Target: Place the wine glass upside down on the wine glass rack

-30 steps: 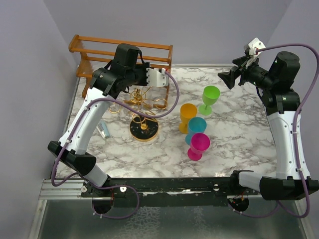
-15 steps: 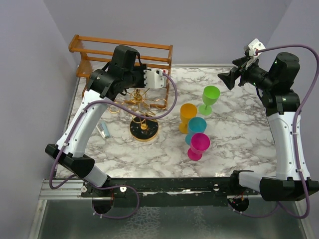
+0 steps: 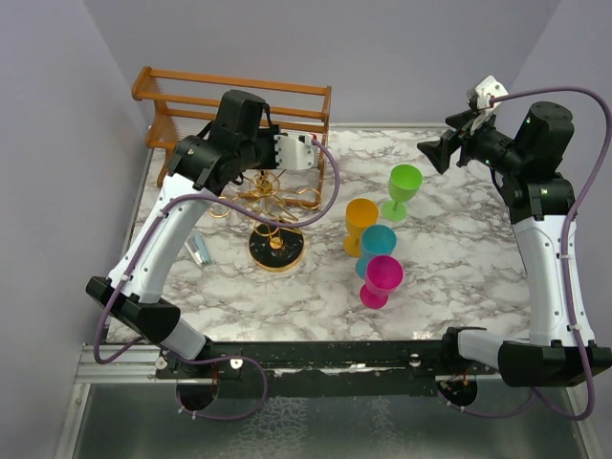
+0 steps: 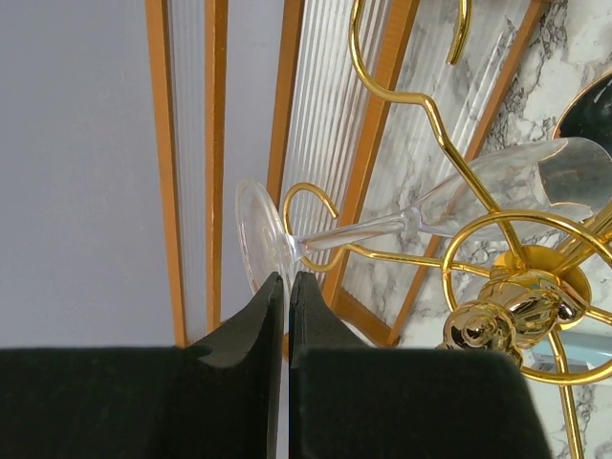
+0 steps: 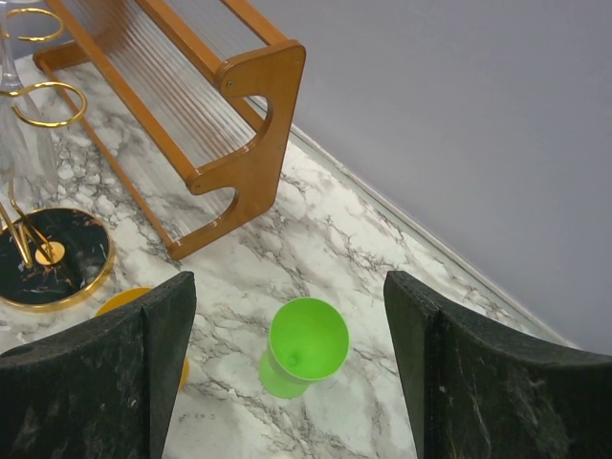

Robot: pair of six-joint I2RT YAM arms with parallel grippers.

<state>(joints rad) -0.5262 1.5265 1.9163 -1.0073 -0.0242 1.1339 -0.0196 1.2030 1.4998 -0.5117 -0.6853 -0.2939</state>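
**Wine glass [image 4: 497, 182] held by its foot at the wine glass rack [image 4: 507, 308]**

Top view: The wine glass rack is seen near the far left corner of the marble table [image 3: 449, 244], its round black base on the stone. An orange-brown wooden frame [image 3: 229, 94] is set along the far edge just behind it. The left arm [image 3: 158, 244] is bent over the rack's gold loops, and the clear glass can hardly be made out beneath it. Four coloured cups are grouped near the middle of the table. The green cup [image 3: 404, 186] is nearest the far edge. The orange cup [image 3: 360, 222], teal cup [image 3: 378, 244] and pink cup [image 3: 381, 279] are clustered toward the near edge. A small light-blue item [image 3: 198, 251], too small to be identified, lies by the left edge. The right gripper [image 3: 435, 151] is held above the far right corner.

Left wrist view: The fingers of the left gripper [image 4: 287, 279] are pressed together on the rim of the glass's round foot. The stem is passed through a gold hook of the rack. The bowl lies across a gold ring beside the central post, on the side of the black base.

Right wrist view: The two black fingers are spread wide with nothing between them. The green cup is seen on the marble below the gap, with the end of the wooden frame beyond it.
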